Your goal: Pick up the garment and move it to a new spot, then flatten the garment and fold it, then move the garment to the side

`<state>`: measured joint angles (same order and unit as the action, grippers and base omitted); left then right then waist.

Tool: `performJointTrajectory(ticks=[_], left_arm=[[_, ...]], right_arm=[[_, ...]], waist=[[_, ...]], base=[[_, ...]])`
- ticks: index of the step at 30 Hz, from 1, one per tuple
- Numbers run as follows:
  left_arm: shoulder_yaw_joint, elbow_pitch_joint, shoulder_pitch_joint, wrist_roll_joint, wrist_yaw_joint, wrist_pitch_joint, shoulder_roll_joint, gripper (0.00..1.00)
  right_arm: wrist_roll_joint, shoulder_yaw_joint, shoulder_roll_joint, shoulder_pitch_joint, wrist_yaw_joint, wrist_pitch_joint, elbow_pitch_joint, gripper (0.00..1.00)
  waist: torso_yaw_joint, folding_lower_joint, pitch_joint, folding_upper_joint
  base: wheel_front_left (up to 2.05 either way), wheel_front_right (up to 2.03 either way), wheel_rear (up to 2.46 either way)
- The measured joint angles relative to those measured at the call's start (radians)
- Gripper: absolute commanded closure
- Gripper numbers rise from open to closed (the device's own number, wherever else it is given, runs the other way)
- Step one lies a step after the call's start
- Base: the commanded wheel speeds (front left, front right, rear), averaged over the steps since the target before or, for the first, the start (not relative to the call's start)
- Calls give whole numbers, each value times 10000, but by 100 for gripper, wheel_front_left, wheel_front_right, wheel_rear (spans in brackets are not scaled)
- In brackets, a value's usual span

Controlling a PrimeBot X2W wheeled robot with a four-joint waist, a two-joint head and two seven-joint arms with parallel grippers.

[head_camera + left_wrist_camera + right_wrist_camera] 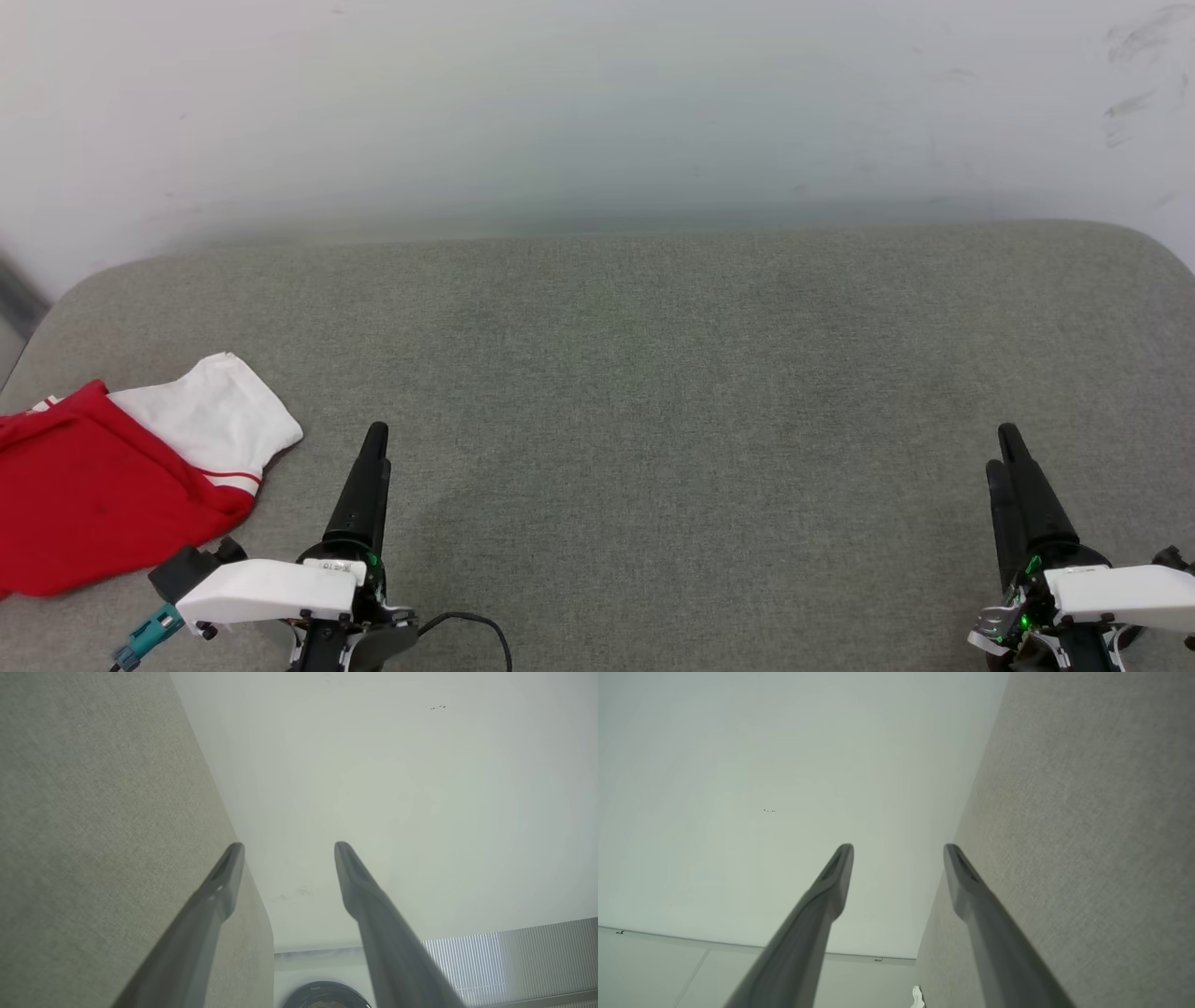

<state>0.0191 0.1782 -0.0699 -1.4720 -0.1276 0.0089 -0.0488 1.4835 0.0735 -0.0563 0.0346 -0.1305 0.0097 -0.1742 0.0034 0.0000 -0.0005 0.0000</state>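
Left hand (376,434), right hand (1003,446), both agape above grey cushion (653,373); garment (93,485) leftward.

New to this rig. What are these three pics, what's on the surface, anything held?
A two-armed wheeled robot. The head camera looks down on a grey fabric surface by a pale wall, with the left gripper and right gripper at the bottom. The other two pictures come from wrist cameras, looking along each gripper's dark fingers; both are open and hold nothing. A red garment with a white sleeve lies crumpled at the surface's left edge.
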Motion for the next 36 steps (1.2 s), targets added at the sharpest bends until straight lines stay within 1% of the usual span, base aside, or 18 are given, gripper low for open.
performJointTrajectory(ticks=[10,14,22,28,36], left_arm=[[102,-334,252,2132,0,-395,10,0],[109,-495,286,2805,0,-527,12,0],[115,-828,429,4102,0,-803,10,0],[167,-941,468,5218,10,-1003,12,0],[259,-1110,515,6688,88,-1225,10,0]], right_arm=[[-1877,-180,-40,-159,0,-372,508,0],[-2688,-255,-75,-239,0,-535,663,0],[-4627,-320,-157,-368,0,-798,890,0],[-5973,-514,-337,-396,0,-974,1053,0],[-7116,-784,-546,-437,0,-974,1344,0]], waist=[[26,0,-39,0],[44,0,-54,0],[75,0,-80,0],[81,0,-96,0],[83,0,-128,0]], base=[[0,0,0],[0,0,0],[0,0,0],[0,0,0],[0,0,0]])
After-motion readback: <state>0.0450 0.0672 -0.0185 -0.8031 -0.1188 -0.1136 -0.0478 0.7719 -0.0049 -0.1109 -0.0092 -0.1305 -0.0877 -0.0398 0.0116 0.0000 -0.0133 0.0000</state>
